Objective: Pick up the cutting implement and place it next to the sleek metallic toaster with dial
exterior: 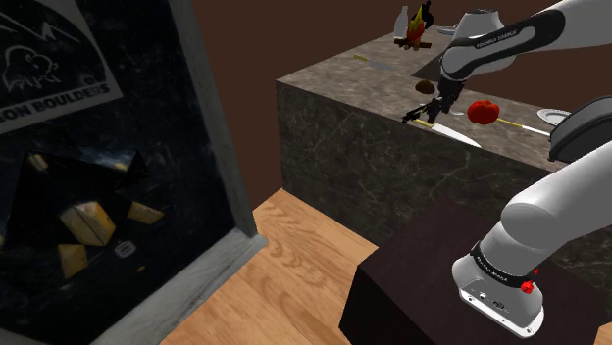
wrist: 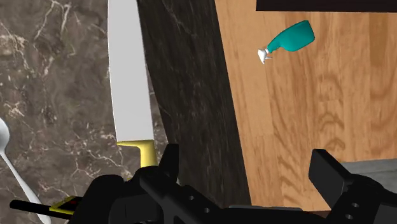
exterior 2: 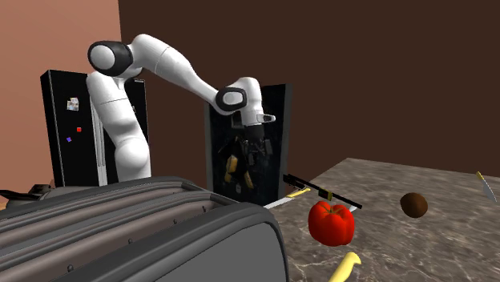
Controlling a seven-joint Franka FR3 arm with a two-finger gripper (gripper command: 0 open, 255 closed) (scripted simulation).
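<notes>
The black hand (wrist: pixel 248 170) is spread wide, and nothing is between its two fingers. It hangs over the edge of the dark stone worktop (wrist: pixel 57 76). The knife (wrist: pixel 130 83) lies flat on the worktop close to that edge. Its yellow handle is just beside one finger, not between the two. A white spoon (wrist: pixel 14 159) lies a bit further in. A red pepper (exterior 2: pixel 331 222) and a small brown ball (exterior 2: pixel 413 205) sit on the worktop too. The big grey toaster (exterior 2: pixel 160 232) stands at the front of the second exterior view. Down on the wood floor (wrist: pixel 299 114) lies a teal spray bottle (wrist: pixel 289 39).
</notes>
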